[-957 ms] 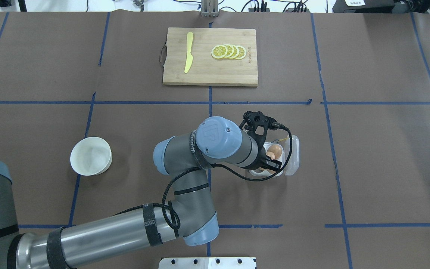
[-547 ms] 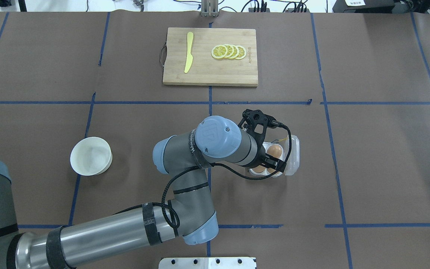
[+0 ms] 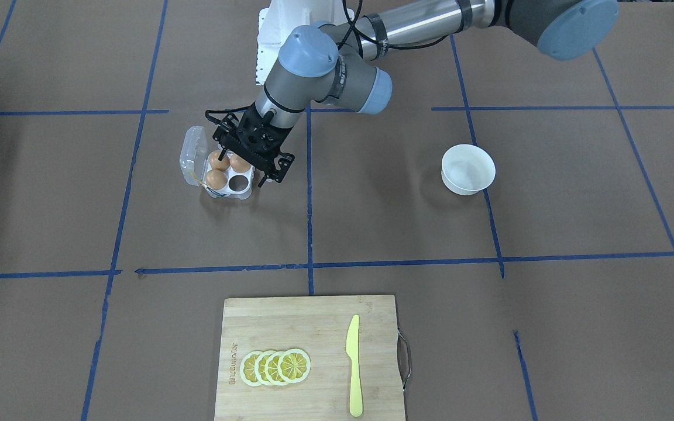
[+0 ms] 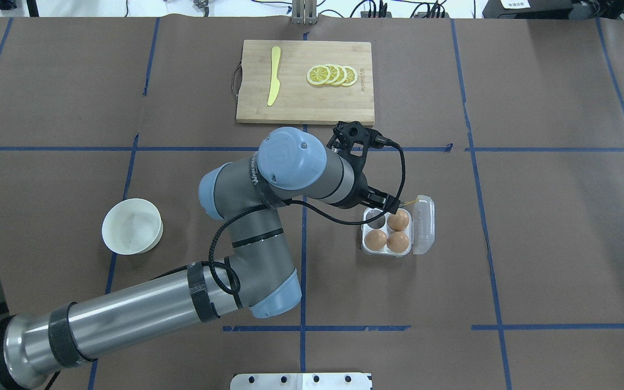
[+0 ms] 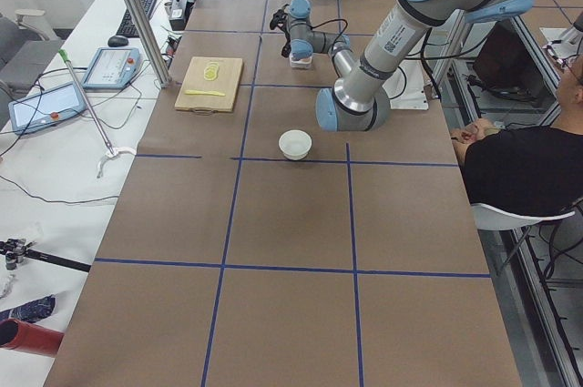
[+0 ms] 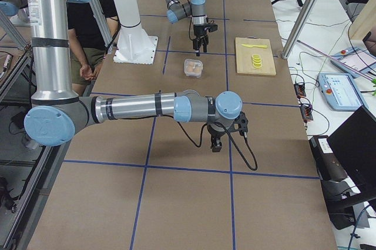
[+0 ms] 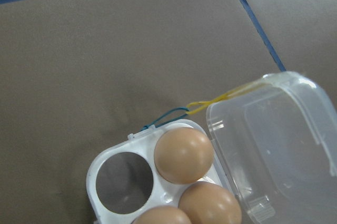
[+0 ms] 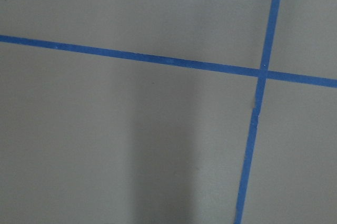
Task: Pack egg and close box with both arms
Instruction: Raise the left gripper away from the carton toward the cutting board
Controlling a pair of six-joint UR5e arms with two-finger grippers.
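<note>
brown table gridded with blue tape, a white desk alongside holding tablets.

The box is thin moulded plastic with a smooth, milky white tray. Its lid, at 3 o'clock of the tray, is clear and glossy. The 3 eggs have smooth, satin tan shells. The table cover is matt brown paper crossed by smooth blue tape. At 12 o'clock in the overhead view, the cutting board is pale matt wood and carries a smooth yellow plastic knife. The bowl at 9 o'clock is matt white. The left arm is shiny brushed metal with smooth pale blue caps.
</note>
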